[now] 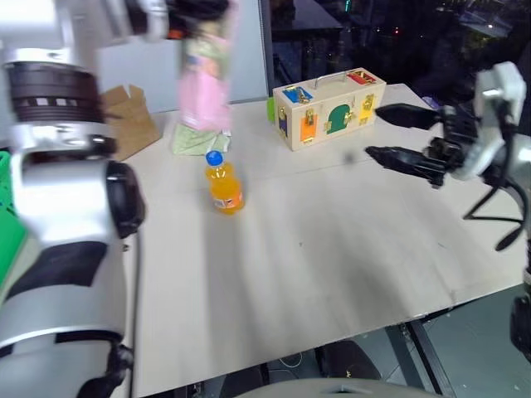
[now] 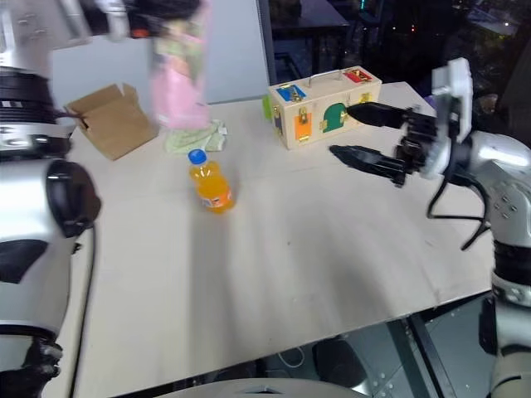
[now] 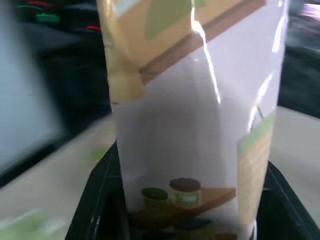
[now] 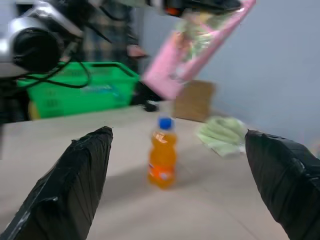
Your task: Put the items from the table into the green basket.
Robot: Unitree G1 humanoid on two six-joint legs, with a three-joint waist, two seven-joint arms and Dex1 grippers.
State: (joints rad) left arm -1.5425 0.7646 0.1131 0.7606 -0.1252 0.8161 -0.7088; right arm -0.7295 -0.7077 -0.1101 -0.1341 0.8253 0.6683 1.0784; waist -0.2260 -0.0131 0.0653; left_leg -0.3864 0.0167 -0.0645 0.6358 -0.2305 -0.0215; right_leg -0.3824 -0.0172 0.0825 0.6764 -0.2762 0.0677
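Left end effector (image 1: 199,10): raised above the far side of the pale beige rectangular tabletop (image 1: 332,249), its black fingers (image 3: 97,200) clamped on the upper end of the long pink printed carton (image 1: 207,79), which hangs clear of the surface. Right end effector (image 2: 353,131): fingers spread wide apart, holding nothing, hovering just in front of the wooden latch box with coloured panels (image 1: 328,106).

The small orange plastic drink bottle with blue cap (image 1: 223,184) stands upright on the tabletop, below the left end effector and well apart from the right one. A crumpled pale green cloth (image 2: 193,137) lies beneath the carried carton. The open tan cardboard box (image 2: 109,118) sits beside it. The bright green plastic lattice basket (image 4: 75,90) is beyond the left arm, off the tabletop's left edge.
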